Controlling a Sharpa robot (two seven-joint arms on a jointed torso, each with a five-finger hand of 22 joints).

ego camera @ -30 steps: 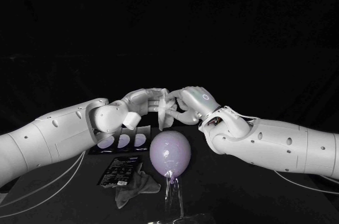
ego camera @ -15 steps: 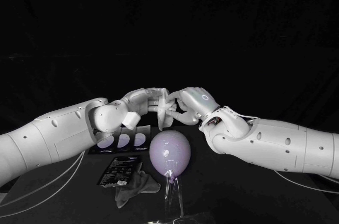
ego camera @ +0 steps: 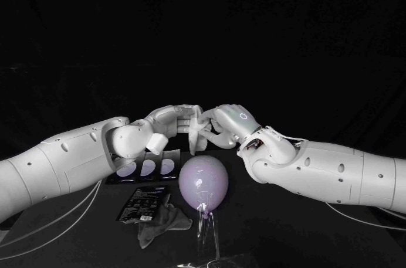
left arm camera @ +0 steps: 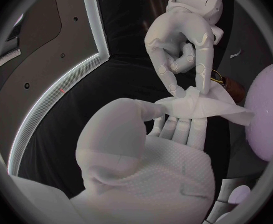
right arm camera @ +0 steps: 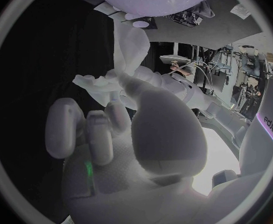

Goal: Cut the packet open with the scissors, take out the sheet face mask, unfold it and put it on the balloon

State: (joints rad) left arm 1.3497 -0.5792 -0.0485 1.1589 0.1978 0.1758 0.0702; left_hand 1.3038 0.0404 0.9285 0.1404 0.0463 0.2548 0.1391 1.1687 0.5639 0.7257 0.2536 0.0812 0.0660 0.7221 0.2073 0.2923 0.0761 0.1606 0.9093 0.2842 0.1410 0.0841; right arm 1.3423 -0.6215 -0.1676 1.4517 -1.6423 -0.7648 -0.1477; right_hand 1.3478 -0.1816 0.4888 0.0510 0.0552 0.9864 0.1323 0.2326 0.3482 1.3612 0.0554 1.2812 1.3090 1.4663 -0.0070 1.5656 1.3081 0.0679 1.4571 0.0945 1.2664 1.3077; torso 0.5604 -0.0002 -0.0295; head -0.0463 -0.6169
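A black packet (ego camera: 144,203) lies flat on the counter (ego camera: 287,236), on the robot's left of the balloon. A crumpled grey cloth (ego camera: 166,226) touches the packet's near end and lies between it and the clear stand (ego camera: 208,236). Farther back on that same side sit three dark packets (ego camera: 145,178), each printed with a pale oval; what they are cannot be made out. The purple balloon (ego camera: 203,183) stands upright on the stand about mid-counter, towards the near edge. Nothing lies between the balloon and the hands above it.

The counter is black and matte, and everything behind its far edge is dark.

The sheet face mask (ego camera: 198,132) is in the air above the balloon and clear of it. It is a white, bunched and partly folded strip held between the two hands. The left hand (ego camera: 173,124) clamps one side of it between thumb and fingers, with the sheet spreading out past them in the left wrist view. The right hand (ego camera: 230,122) meets it from the opposite side. Its fingertips (left arm camera: 174,88) come down onto the sheet's other edge and pinch it, the remaining fingers curled in.
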